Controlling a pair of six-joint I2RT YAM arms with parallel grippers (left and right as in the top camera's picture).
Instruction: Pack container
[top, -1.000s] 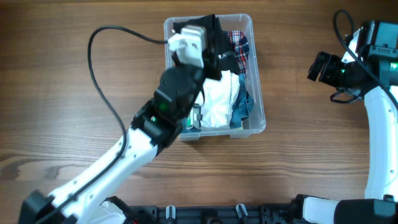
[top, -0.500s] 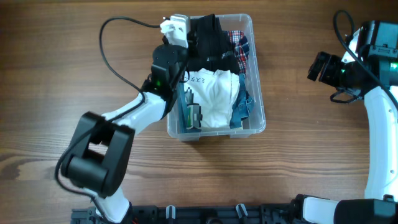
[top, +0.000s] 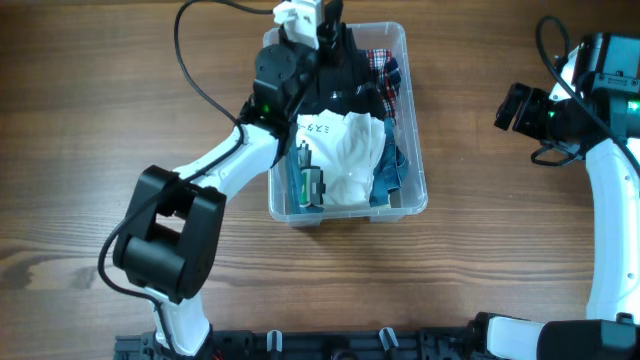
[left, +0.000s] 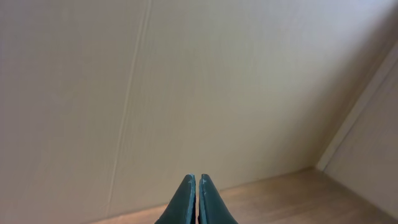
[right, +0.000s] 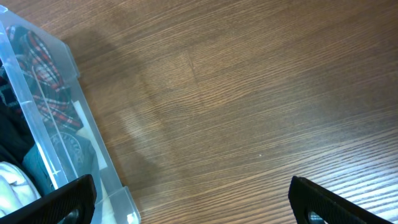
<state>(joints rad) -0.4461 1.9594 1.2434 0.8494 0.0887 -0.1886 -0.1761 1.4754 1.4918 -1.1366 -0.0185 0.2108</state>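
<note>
Container (top: 416, 140), a clear tub, stands on the table (top: 500, 260) near the middle, towards the far side; its far left corner is hidden under the left arm (top: 225, 168), which lies across that rim, and what sits beneath cannot be made out; the near wall blurs the things behind it. Inside, a white garment (top: 348, 160) fills the middle, its small print too fine to read; a black garment (top: 345, 70) is heaped at the far end, touching the white one; a plaid cloth (top: 388, 75) is tucked against the far right wall; blue cloth (top: 392, 170) lies between the white garment and the right wall; a dark narrow object (top: 312, 185) stands along the left wall, its kind unclear. The left gripper (left: 198, 180) is over the far rim, half cut off by the top edge of the overhead view; its fingers are pressed together with nothing between them; its camera sees only a pale wall (left: 186, 74) and a strip of wood (left: 280, 193). The right gripper (right: 193, 183) hangs over bare table well to the right of the container, fingers spread wide and holding nothing; only their tips show at the bottom of its view, where the container's corner is cut off at the left edge. The right arm (top: 605, 200) runs off the right edge.
</note>
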